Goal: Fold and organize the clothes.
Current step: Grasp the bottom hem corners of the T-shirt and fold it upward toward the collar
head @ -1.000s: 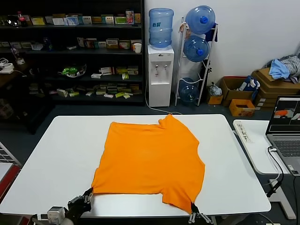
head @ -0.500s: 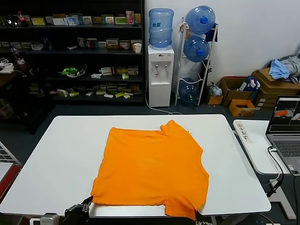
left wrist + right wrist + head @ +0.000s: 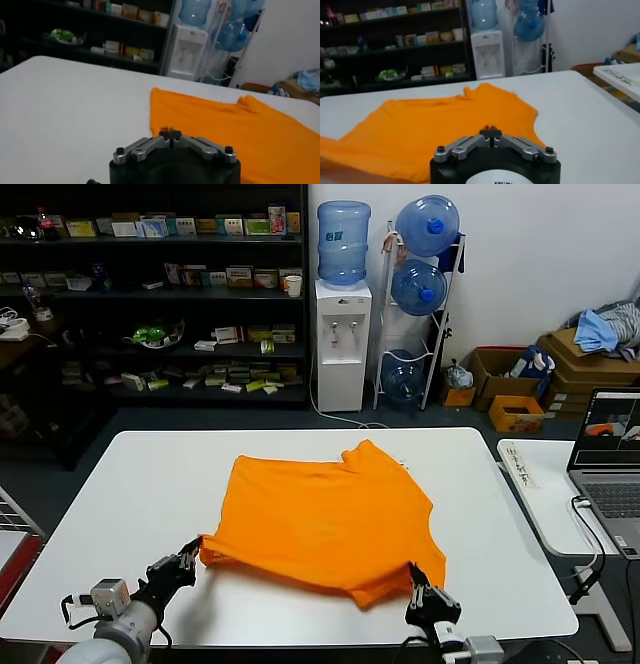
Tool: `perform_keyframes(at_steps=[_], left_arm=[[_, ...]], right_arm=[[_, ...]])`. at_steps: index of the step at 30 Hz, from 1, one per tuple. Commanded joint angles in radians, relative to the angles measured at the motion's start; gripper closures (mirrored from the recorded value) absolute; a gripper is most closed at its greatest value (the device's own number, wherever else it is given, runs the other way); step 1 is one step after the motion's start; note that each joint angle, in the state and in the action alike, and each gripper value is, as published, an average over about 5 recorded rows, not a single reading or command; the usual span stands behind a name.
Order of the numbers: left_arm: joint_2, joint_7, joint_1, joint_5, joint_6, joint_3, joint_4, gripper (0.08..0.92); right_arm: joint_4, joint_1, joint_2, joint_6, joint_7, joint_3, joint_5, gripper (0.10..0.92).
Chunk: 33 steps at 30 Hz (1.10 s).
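The white tabletop (image 3: 130,504) fills the lower half of the head view, and the orange T-shirt (image 3: 325,519) lies spread across its middle, the collar end toward the right and the hem toward the left. The near side is lifted off the surface at both corners and sags between them, a band of shadow beneath it. No lettering on the shirt can be read.

Behind the tabletop stand dark shelves (image 3: 150,304) stacked with small boxes whose labels are too small to read, a white water dispenser (image 3: 343,334) with a blue bottle on top, and a rack of blue water bottles (image 3: 425,284). To the right are cardboard boxes (image 3: 585,364) with a blue-grey cloth heap (image 3: 605,329), and an open laptop (image 3: 610,464) on a side table.

The left pincer (image 3: 190,552) is at the shirt's near left corner, clenched on the hem; in the left wrist view its tips (image 3: 170,133) meet with a scrap of orange fabric between them. The right pincer (image 3: 418,584) is at the near right corner, likewise clenched on the near sleeve's edge; in the right wrist view the tips (image 3: 490,129) are pressed together, the shirt stretching away beyond them toward the far side. A printed mark at the bottom of its housing is cut off and unreadable.
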Motion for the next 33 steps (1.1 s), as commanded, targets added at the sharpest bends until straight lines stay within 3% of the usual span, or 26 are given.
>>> perform_keyframes(at_steps=[1,14,20,23,33], left_arm=[[-0.001,0.044,-0.197,0.008,-0.046,0.051,0.132,0.908],[-0.01,0.063,-0.188,0.027,-0.041,0.088,0.158,0.891],[-0.016,0.064,-0.201,0.029,-0.04,0.096,0.17,0.831],[-0.021,0.07,-0.207,0.034,-0.039,0.099,0.18,0.757],[-0.031,0.067,-0.153,0.059,-0.031,0.062,0.14,0.463]], right_arm=[[-0.157,0.278,-0.026,-0.005,0.018,-0.013,0.09,0.901],[-0.225,0.395,-0.059,-0.045,0.046,-0.082,0.169,0.901],[-0.244,0.411,-0.058,-0.055,0.046,-0.102,0.174,0.898],[-0.253,0.416,-0.053,-0.058,0.041,-0.107,0.175,0.855],[-0.207,0.345,-0.065,-0.051,-0.025,-0.077,0.058,0.567]])
